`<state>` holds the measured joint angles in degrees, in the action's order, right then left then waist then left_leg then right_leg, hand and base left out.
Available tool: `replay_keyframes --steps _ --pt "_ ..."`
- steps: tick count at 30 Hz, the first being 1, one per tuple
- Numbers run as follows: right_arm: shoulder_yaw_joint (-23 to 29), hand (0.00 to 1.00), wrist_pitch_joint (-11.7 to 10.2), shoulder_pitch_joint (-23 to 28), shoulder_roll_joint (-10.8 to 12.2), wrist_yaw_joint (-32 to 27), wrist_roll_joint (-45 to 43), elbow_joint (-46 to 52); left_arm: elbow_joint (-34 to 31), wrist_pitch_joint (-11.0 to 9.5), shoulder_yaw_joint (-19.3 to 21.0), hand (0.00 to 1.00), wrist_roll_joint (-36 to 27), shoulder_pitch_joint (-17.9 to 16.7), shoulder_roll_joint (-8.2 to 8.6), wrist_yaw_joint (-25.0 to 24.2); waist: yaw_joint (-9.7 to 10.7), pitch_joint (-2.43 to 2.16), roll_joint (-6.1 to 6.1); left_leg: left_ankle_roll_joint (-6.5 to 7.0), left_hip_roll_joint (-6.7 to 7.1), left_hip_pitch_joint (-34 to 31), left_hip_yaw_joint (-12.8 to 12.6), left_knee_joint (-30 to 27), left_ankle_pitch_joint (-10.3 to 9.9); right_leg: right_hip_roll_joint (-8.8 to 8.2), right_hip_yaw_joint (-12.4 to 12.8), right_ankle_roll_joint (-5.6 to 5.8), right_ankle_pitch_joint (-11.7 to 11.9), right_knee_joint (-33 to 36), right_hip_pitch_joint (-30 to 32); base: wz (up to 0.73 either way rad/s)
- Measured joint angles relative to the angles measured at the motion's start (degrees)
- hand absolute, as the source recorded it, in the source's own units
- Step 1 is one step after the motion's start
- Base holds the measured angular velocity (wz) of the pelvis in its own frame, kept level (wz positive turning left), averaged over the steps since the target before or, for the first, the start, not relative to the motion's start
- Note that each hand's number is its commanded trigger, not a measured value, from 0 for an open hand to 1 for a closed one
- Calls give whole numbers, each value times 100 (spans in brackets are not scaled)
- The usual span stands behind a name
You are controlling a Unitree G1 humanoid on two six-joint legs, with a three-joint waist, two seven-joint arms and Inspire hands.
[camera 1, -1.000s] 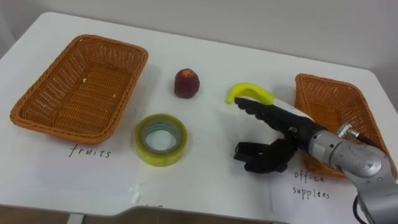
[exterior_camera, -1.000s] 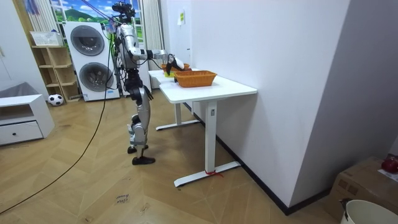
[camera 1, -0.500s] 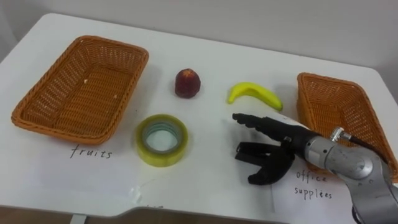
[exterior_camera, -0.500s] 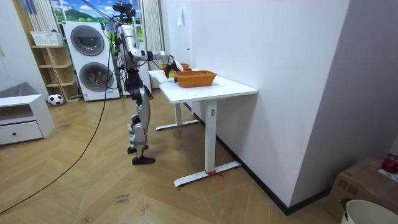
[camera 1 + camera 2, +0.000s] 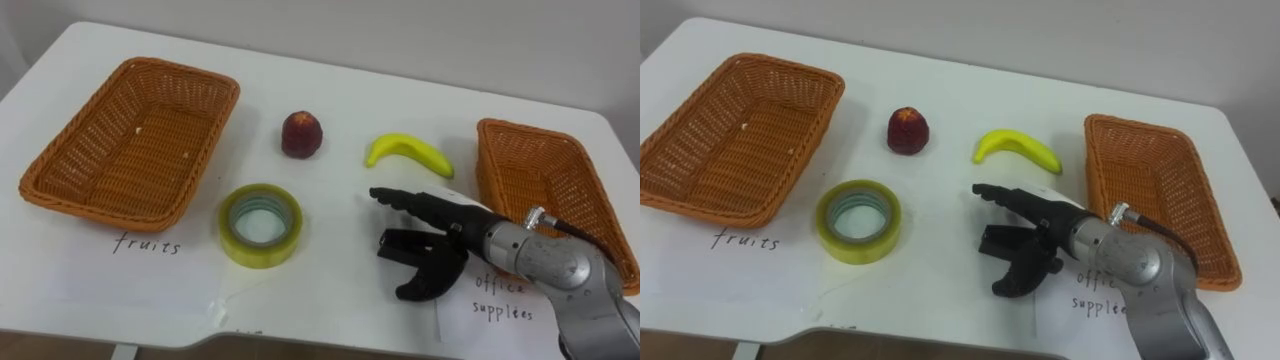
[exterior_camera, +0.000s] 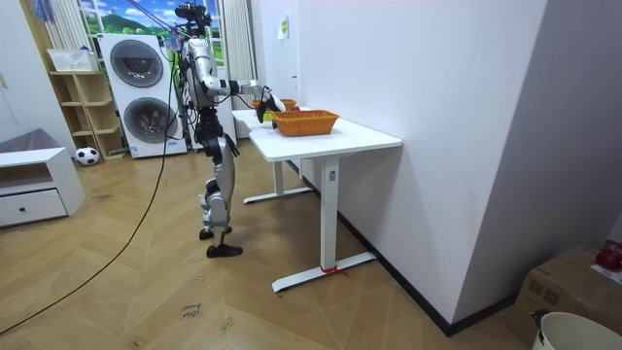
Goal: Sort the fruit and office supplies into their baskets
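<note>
On the white table a red apple and a yellow banana lie at the middle, and a roll of yellow tape sits nearer the front. An empty wicker basket marked "fruits" stands at the left. A second empty wicker basket marked "office supplies" stands at the right. My right hand hovers low over the table just in front of the banana, open with straight fingers and the thumb spread, holding nothing. It touches neither the banana nor the tape.
A paper label lies under my right forearm at the table's front right. In the room view I stand at the table's long side, with washing machines behind me and a white wall beside the table.
My right hand has drawn back from over the banana toward the table's front, and the whole banana shows now. The hand stayed open. Nothing on the table moved.
</note>
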<state>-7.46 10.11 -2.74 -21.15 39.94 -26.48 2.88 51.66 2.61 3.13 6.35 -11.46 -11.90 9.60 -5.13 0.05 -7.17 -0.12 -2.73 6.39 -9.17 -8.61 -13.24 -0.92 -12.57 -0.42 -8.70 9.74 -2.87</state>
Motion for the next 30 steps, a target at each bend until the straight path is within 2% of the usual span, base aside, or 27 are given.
replay_keyframes --steps 5,16,27,30 --pt "2 0 1 0 0 -1 -317 1 16 0 3 0 0 2 2 -25 7 31 -14 0 2 16 -9 -2 0 -1 15 0 0 -8 -1 0" --pt "188 0 2 -10 0 -2 -753 48 17 0 21 0 0 14 33 -24 28 48 6 1 3 6 -11 20 0 13 108 3 2 -2 6 0" --pt "269 0 11 -11 -1 -5 -1429 99 30 0 192 0 21 17 68 -10 -11 24 -21 1 11 17 -20 22 0 8 154 8 5 -8 13 0" --pt "252 0 113 -11 0 25 -1428 171 91 2 240 0 21 35 78 -11 -18 28 -12 1 13 27 -19 11 0 3 155 10 6 -10 8 0"
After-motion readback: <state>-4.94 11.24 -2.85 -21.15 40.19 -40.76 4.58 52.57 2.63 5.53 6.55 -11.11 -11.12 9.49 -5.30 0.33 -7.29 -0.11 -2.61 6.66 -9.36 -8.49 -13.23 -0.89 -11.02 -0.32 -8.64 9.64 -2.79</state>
